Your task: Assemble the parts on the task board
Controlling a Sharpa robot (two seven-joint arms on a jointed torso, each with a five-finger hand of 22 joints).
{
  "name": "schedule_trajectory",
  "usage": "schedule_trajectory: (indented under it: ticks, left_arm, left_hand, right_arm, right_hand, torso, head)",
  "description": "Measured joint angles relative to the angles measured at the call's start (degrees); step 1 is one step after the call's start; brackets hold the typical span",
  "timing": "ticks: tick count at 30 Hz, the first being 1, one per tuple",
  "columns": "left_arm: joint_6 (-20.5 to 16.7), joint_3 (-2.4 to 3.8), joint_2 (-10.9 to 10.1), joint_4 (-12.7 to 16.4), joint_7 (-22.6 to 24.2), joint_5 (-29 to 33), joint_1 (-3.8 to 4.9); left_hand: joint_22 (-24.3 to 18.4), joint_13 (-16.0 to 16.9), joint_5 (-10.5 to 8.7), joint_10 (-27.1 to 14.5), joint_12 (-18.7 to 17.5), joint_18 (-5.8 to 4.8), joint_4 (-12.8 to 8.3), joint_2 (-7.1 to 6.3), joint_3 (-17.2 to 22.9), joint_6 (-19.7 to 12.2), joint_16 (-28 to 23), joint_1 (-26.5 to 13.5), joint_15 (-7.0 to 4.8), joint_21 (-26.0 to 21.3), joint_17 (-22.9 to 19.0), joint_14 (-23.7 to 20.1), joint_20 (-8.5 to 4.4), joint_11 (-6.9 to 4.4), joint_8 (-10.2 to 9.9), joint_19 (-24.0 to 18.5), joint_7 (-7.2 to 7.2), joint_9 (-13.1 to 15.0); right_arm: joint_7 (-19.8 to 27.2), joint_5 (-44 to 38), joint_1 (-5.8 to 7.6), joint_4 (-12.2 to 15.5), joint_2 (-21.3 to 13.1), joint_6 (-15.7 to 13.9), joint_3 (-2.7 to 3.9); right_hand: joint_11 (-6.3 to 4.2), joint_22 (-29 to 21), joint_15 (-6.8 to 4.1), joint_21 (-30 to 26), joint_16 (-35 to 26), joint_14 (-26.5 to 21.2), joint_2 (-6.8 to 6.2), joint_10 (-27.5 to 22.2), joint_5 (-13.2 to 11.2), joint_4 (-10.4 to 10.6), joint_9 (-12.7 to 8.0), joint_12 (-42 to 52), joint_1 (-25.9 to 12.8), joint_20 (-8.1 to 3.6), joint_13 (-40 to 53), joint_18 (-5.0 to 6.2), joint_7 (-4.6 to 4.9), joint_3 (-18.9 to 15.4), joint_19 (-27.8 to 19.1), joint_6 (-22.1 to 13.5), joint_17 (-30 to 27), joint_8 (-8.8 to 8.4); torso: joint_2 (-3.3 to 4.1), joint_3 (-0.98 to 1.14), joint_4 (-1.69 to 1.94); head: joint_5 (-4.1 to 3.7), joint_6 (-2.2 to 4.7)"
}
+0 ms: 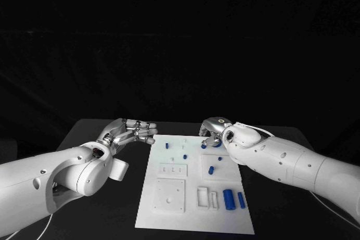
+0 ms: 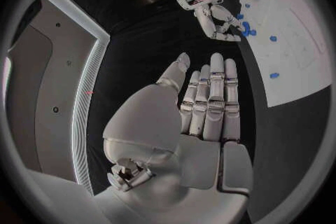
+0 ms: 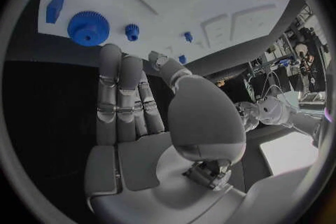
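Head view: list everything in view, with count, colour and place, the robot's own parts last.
Table: one, black, under everything.
Task board: one, white, in the table's middle.
Large cylinders: two, blue, side by side near the board's front right.
Small parts: several, blue, scattered over the board's far half; exact count unclear.
Gear: one, blue, on the board near the right robot hand.
Left robot hand: one, silver, open, just off the board's far left corner.
Right robot hand: one, silver, open, over the board's far right corner.
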Motion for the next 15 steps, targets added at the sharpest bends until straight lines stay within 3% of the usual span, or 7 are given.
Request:
schedule_trajectory:
  ticks: [15]
  left_arm:
    - [0.23, 0.25, -0.08, 0.47, -0.69, 0.30, 0.39]
  left_hand:
    - [-0.73, 0.00, 0.00, 0.00, 0.00, 0.00, -0.32, 0.02, -0.78, -0.03, 0.00, -0.01, 0.00, -0.23, 0.07, 0.00, 0.21, 0.00, 0.00, 0.22, 0.03, -0.01]
  right_arm:
    - [-0.84, -1.42, -0.01, -1.13, 0.25, 1.31, -0.09]
  right_hand:
    - [0.00, 4.36, 0.16, -2.43, 0.78, -0.18, 0.00, 0.00, -0.17, -0.36, -0.01, 0.00, 0.00, -0.09, -0.01, 0.00, 0.00, 0.73, 1.13, 0.00, 0.05, 0.00]
  torso:
    - [1.33, -0.26, 0.92]
  head:
    - [-0.76, 0.36]
